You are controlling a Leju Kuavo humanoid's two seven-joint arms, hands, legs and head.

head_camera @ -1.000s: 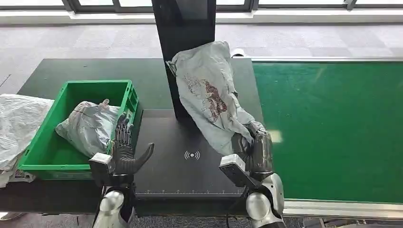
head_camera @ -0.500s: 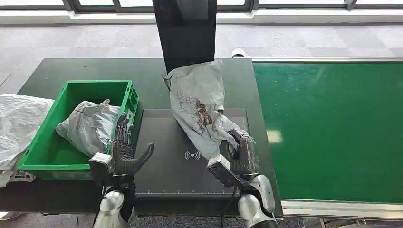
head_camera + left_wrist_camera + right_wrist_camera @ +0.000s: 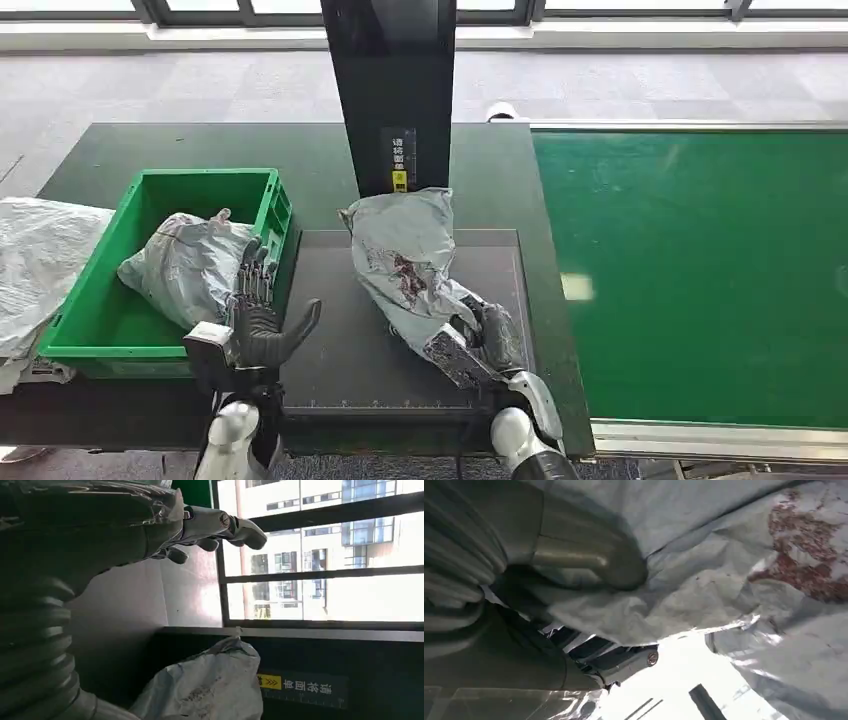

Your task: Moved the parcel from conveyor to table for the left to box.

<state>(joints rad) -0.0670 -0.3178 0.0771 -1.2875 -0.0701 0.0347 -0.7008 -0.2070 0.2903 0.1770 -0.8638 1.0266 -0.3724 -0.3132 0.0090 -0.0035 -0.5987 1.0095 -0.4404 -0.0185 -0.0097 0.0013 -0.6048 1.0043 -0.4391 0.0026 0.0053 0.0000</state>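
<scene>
The right hand (image 3: 487, 335) grips the grey parcel (image 3: 405, 258) above the dark table (image 3: 330, 350); the left hand (image 3: 262, 320) holds nothing, fingers spread, beside the green box (image 3: 100, 330).

A black post (image 3: 398, 90) with a small label stands at the far edge of the dark mat (image 3: 345, 350). A crumpled white bag (image 3: 35, 265) lies at the far left, just beside the crate. Grey carpet (image 3: 200, 85) and a window (image 3: 320, 570) lie beyond.

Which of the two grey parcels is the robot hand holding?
The parcel with the red print, above the dark scanner pad, gripped by the right robot hand. The other parcel sits in the green crate, unheld.
</scene>
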